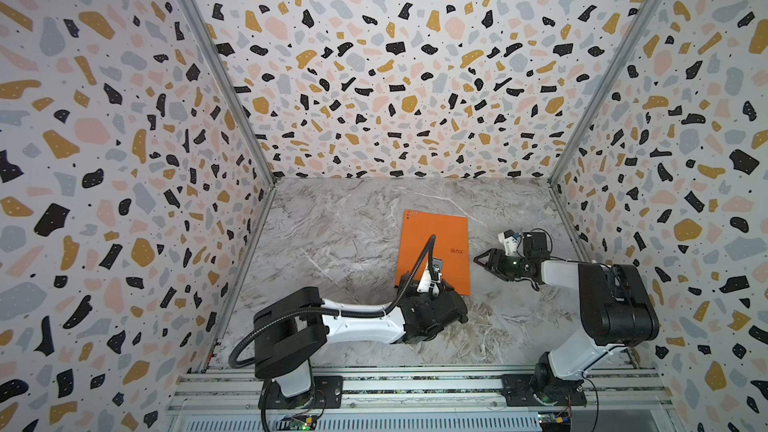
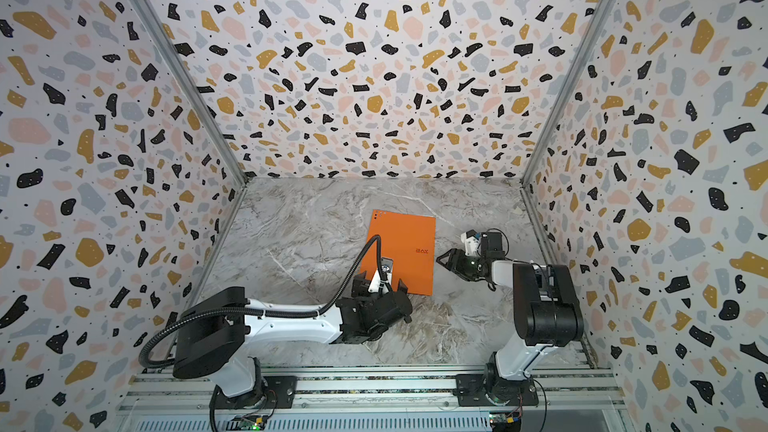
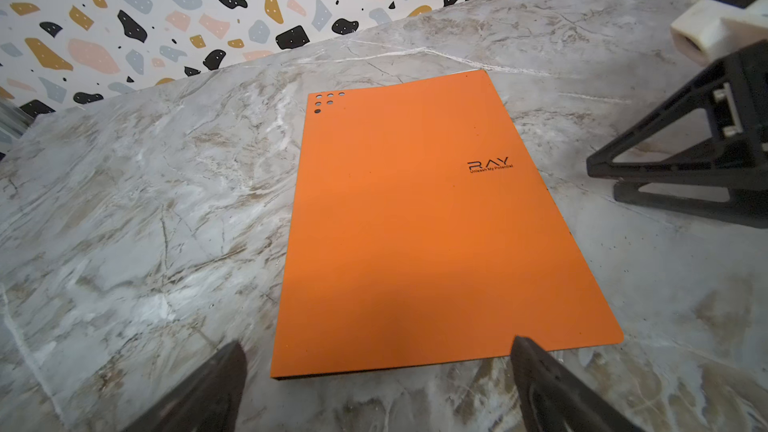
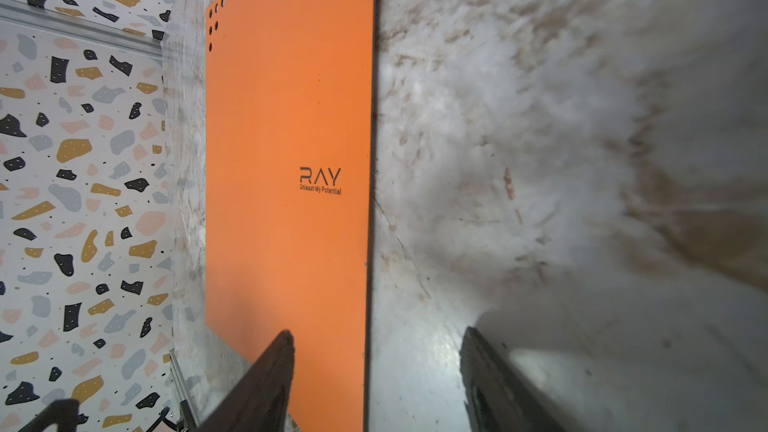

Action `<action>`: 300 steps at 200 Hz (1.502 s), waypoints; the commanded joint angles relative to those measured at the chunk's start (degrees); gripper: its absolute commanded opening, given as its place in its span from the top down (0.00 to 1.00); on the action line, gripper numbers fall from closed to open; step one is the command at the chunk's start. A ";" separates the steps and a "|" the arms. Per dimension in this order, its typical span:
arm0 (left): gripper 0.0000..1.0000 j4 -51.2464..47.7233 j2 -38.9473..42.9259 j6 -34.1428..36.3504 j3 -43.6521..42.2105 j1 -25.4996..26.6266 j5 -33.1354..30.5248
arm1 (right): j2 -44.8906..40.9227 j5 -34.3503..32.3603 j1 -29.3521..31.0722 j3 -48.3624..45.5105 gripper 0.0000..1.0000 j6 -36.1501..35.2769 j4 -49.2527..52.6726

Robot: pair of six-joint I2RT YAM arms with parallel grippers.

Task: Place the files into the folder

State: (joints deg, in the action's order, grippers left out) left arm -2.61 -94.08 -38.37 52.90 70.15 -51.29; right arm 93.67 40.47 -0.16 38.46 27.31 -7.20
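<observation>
Folder (image 1: 436,238): 1, closed | left pincer (image 3: 376,344): spread | right pincer (image 4: 378,334): spread

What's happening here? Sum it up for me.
The thin, flat orange folder lies closed on the grey marble tabletop; no paper sheets are visible. The left gripper sits open at the folder's near edge, and the right gripper is open beside its right edge. Neither holds anything.

Top views: bright, even light; terrazzo walls (image 1: 104,118) bow toward the 3 and 9 o'clock edges. Right wrist: marble tabletop (image 4: 540,118) beside folder (image 4: 286,118) smeared, probably motion blur. Left wrist: sharp; soft shadow dims the folder's near end.
</observation>
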 commanded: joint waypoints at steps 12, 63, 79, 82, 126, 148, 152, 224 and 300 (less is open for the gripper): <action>0.01 9.64 7.13 -1.72 -7.86 -4.75 7.27 | -5.22 -2.76 -0.74 -1.40 0.32 -1.83 2.18; 0.00 15.74 15.47 -2.58 -16.54 -9.70 11.50 | -13.65 -6.81 -1.34 -3.58 0.26 -3.32 1.23; 0.00 16.59 17.14 -2.82 -18.67 -11.26 12.57 | -16.46 -8.56 -1.49 -4.81 0.25 -3.72 -0.10; 0.01 16.59 17.50 -2.84 -19.12 -11.64 12.87 | -16.98 -8.95 -1.48 -4.97 0.25 -3.95 -0.28; 0.01 20.24 24.14 -1.15 -25.38 -15.80 14.81 | -26.23 -17.01 -1.49 -9.39 0.23 -6.71 -5.05; 0.01 20.31 26.31 -0.80 -27.51 -18.42 16.50 | -31.42 -21.53 -1.36 -13.50 0.22 -7.68 -10.49; 0.01 20.30 26.63 -0.74 -27.79 -18.79 16.73 | -32.30 -22.48 -1.34 -14.17 0.21 -7.98 -11.53; 0.00 19.59 28.37 -0.04 -29.61 -21.88 18.42 | -38.48 -37.80 -1.36 -25.66 0.20 -16.07 -29.03; 0.01 17.38 31.73 -0.46 -32.32 -24.85 17.70 | -27.13 -48.01 0.81 -32.75 0.15 -19.62 -54.27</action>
State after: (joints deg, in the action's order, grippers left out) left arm 14.61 -64.03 -39.42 21.93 46.52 -32.91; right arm 63.53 -1.91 -0.67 4.23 10.35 -51.77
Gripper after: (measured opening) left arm 0.995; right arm 0.842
